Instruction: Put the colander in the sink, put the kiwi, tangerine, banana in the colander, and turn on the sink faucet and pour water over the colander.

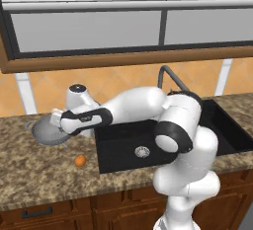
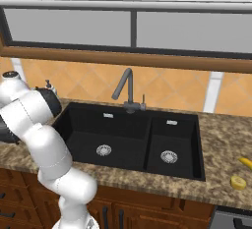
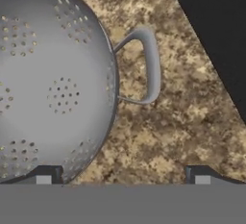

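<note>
The colander (image 3: pixel 55 86) sits on the counter (image 3: pixel 168 136), left of the sink (image 1: pixel 123 142), and the gripper (image 3: pixel 122 175) hangs over it with its jaws spread wide and nothing between them. In the hand view one fingertip (image 3: pixel 45 175) stands over the colander's rim while the other lies over bare counter, so the span between them covers the bowl's edge and the side handle (image 3: pixel 146 67). Whether the fingers touch the metal cannot be told. The dark edge of the sink crosses that view's upper right corner.

The left base view shows the arm reaching left across the sink, the hand low over the colander (image 1: pixel 49 130), which lies on the counter near the wall. The tangerine (image 1: pixel 80 160) rests on the counter nearer the front edge, apart from the colander and just left of the sink. The faucet (image 1: pixel 170 76) rises behind the arm.

The right base view gives the whole sink (image 2: pixel 133 139) with its two basins, the large one on the left, each with a silver drain, and the faucet (image 2: pixel 125 90) behind the divider. Far right on the counter (image 2: pixel 221 144) lie the banana (image 2: pixel 246 162) and a small yellow-green round fruit (image 2: pixel 238 182), near each other and well apart from the colander.
</note>
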